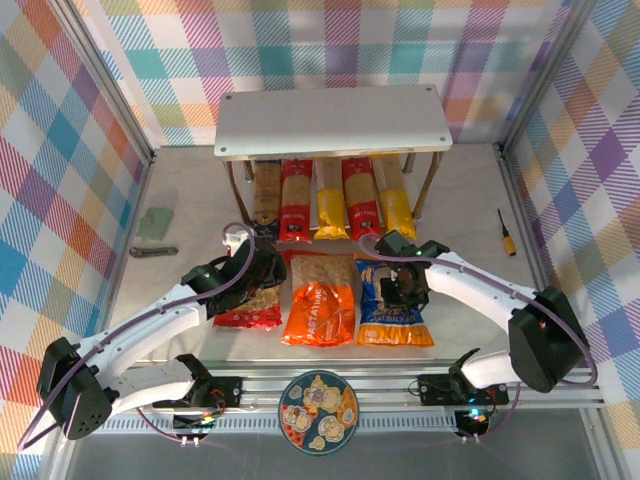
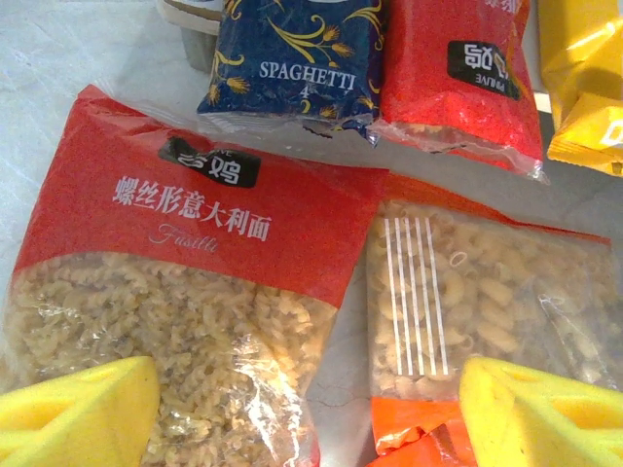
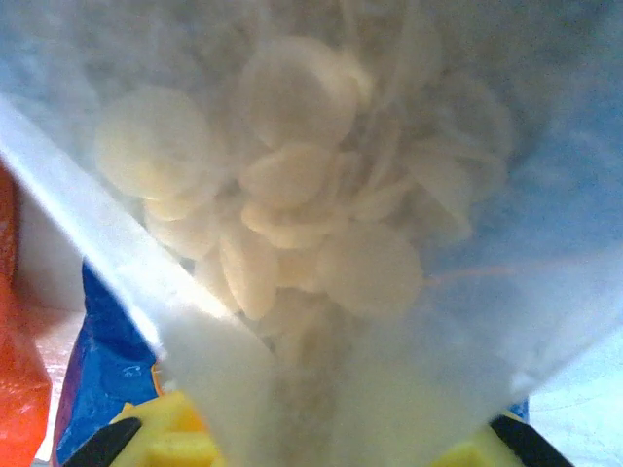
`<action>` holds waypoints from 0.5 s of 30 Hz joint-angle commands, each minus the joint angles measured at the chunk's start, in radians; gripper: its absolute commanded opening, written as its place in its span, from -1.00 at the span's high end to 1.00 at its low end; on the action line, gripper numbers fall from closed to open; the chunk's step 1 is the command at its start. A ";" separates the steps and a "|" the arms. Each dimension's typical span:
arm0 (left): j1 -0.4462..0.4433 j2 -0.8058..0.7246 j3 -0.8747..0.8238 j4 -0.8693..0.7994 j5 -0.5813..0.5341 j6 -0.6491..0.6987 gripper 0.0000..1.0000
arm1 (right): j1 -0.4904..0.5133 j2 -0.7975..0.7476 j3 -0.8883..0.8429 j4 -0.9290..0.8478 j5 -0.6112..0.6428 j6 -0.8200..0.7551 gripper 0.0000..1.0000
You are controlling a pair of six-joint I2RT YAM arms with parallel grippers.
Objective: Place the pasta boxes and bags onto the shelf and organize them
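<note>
The blue bag (image 1: 395,325) is lying on the counter (image 1: 480,230) in front of the shelf (image 1: 330,120), just beside the orange bag (image 1: 320,312). The right hand (image 1: 402,285) is sitting on its middle, fingers narrow, with clear film bunching between them; whether it is truly clamped I cannot tell. The left hand (image 1: 255,275) is hanging wide above the red bag (image 1: 248,315). These bags are looking soft, crinkly and slippery, with loose pasta likely to sag, so I'd be pinching gathered film near the seam, not the full belly.
</note>
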 commanded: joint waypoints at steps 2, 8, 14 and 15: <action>-0.001 -0.014 -0.009 0.012 -0.008 0.003 -0.61 | 0.006 -0.109 -0.001 0.035 0.031 -0.027 1.00; 0.000 -0.015 -0.010 0.012 -0.010 0.003 -0.61 | 0.006 -0.196 0.003 0.053 0.057 -0.050 1.00; -0.001 -0.008 -0.010 0.016 -0.007 0.002 -0.61 | 0.007 -0.232 -0.002 0.033 0.056 -0.044 1.00; 0.000 -0.008 -0.011 0.016 -0.008 0.002 -0.61 | 0.008 -0.248 -0.001 0.031 0.060 -0.045 1.00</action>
